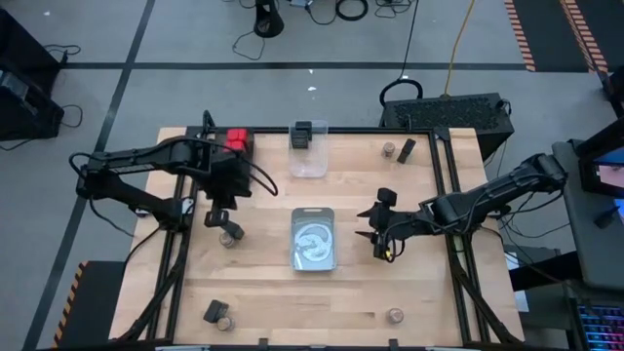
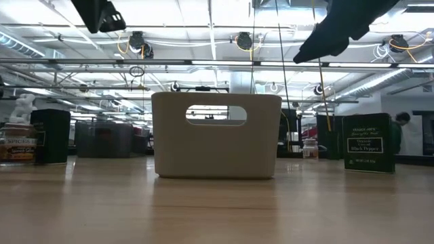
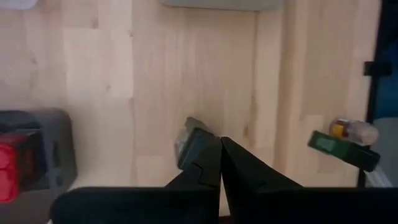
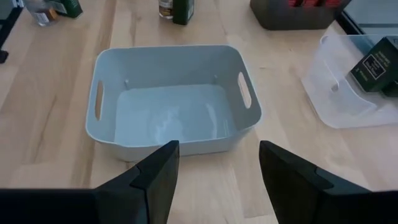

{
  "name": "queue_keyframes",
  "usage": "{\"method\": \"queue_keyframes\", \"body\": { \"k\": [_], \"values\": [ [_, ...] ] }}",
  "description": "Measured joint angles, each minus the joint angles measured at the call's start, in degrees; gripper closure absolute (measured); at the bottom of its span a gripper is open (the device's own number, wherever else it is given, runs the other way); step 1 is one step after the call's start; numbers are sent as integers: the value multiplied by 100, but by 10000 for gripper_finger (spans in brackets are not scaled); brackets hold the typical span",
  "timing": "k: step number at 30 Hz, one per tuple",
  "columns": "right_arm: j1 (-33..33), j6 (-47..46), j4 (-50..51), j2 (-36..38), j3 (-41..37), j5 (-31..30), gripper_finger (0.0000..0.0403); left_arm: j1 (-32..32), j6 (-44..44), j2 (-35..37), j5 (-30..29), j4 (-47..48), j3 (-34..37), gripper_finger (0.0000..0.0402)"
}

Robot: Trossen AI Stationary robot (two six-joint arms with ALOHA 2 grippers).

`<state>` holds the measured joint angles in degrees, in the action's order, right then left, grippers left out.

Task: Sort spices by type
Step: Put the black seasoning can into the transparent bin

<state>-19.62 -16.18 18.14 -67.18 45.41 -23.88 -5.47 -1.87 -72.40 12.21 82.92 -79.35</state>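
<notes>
Spices lie scattered over the wooden table [image 1: 263, 292]. Red boxy ones [image 1: 234, 139] sit in a dark bin [image 1: 237, 168] at the far left, partly under the left arm. Two black boxy containers [image 1: 303, 134] stand in the clear plastic bin [image 1: 309, 156] at the far centre. Another black box [image 1: 407, 148] stands near the far right edge, with a small round jar [image 1: 388, 149] just beside it. One round jar [image 1: 231, 232] sits on the left side, directly below the left gripper [image 1: 216, 216]. A further jar [image 1: 221, 315] with a black box [image 1: 211, 311] touching it lies at the near left edge. A lone jar [image 1: 395, 315] sits at the near right.

Left gripper: fingers [image 3: 199, 163] clenched together, nothing between them, hovering above the table just beside the dark bin.

Right gripper [image 1: 375, 230]: fingers [image 4: 158, 171] spread apart, empty, held right of the silvery rectangular container [image 1: 314, 238] at table centre. The right wrist view shows that container as a pale handled tub, nothing inside.

In the low view, the black box [image 2: 368, 142] on the right bears a "Black Pepper" label.
</notes>
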Motion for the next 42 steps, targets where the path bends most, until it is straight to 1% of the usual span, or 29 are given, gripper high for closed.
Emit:
{"method": "queue_keyframes", "body": {
  "k": [4, 9, 11, 14, 18, 20, 26, 32, 42],
  "values": [
    [0, 83, 12, 10, 0, 0, 197, 0, 0, 0, -231, 16, 0, 351],
    [0, 81, 140, 17, 0, 0, 197, 0, 6, 2, -438, 47, 88, 280],
    [0, 30, 204, 17, 0, 0, 197, 0, 69, 0, -445, 55, 243, 251],
    [0, -99, 336, 17, 0, 2, 197, 0, 394, 0, -405, 85, 574, 215],
    [0, -262, 483, 17, 0, 15, 197, 73, -91, -2, -323, 29, 1024, 187],
    [0, -297, 483, 17, 0, 17, 197, 124, -320, 0, -323, -26, 1194, 181],
    [0, -313, 432, 17, 0, 15, 197, 339, -519, 0, -398, -262, 1634, 178],
    [0, -309, 355, 20, 0, 15, 197, 504, -692, 0, -735, -786, 2031, 178],
    [0, -266, 350, 20, 0, 11, 197, 565, -1025, 0, -799, -1160, 2342, 178]
  ]
}}
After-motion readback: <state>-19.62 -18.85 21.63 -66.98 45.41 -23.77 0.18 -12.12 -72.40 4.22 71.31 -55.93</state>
